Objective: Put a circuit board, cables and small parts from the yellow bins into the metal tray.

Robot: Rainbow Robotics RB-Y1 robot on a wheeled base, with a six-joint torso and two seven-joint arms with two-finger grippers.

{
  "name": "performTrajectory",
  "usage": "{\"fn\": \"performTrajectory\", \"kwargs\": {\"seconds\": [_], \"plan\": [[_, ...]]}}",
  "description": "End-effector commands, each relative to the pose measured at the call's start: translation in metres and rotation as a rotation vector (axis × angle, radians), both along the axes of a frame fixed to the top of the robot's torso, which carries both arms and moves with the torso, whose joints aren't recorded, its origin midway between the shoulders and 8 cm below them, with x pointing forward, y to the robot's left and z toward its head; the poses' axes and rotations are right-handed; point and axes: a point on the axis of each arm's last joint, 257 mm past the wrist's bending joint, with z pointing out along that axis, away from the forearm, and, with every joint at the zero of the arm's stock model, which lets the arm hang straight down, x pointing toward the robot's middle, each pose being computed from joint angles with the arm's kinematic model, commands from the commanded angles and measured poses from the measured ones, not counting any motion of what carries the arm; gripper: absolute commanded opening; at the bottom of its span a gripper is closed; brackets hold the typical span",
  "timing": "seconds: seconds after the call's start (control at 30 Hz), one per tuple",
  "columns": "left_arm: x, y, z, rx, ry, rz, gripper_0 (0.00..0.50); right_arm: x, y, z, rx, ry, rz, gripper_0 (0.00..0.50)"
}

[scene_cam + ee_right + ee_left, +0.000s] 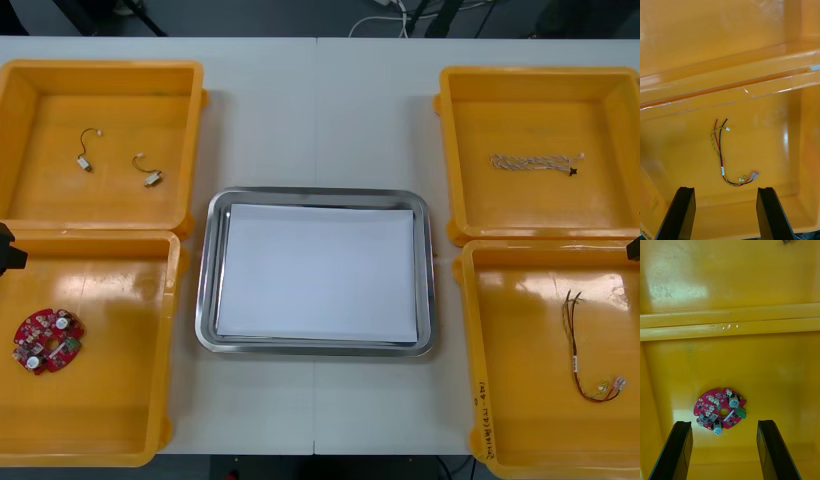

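Note:
The metal tray [203, 300] sits mid-table, white inside. A round red circuit board [46, 340] lies in the near left yellow bin [100, 448]; in the left wrist view the circuit board [720, 410] rests just beyond my open left gripper [723, 450]. Two small metal parts [118, 165] lie in the far left bin [100, 72]. A red and yellow cable [588, 350] lies in the near right bin [470, 350]; the same cable [728, 152] lies ahead of my open right gripper [725, 212]. A twisted white cable [535, 161] lies in the far right bin [540, 78].
Bare table strips run between the bins and the tray. In the front view, dark bits of the arms show at the left edge [10, 252] and the right edge [633, 248]. Bin walls [730, 324] stand beyond each gripper.

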Motion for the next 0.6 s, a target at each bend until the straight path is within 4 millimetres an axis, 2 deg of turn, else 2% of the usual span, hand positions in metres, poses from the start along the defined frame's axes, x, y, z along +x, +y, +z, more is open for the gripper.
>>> {"fn": "performTrajectory", "kwargs": {"seconds": [0.03, 0.6], "plan": [[0.0026, -0.0018, 0.0101, 0.03, -0.039, -0.062, 0.5, -0.0027, -0.0195, 0.0142, -0.035, -0.013, -0.05, 0.472], [0.0026, -0.0018, 0.0101, 0.03, -0.039, -0.062, 0.5, -0.0027, -0.0195, 0.0142, -0.035, -0.013, -0.05, 0.472]]}}
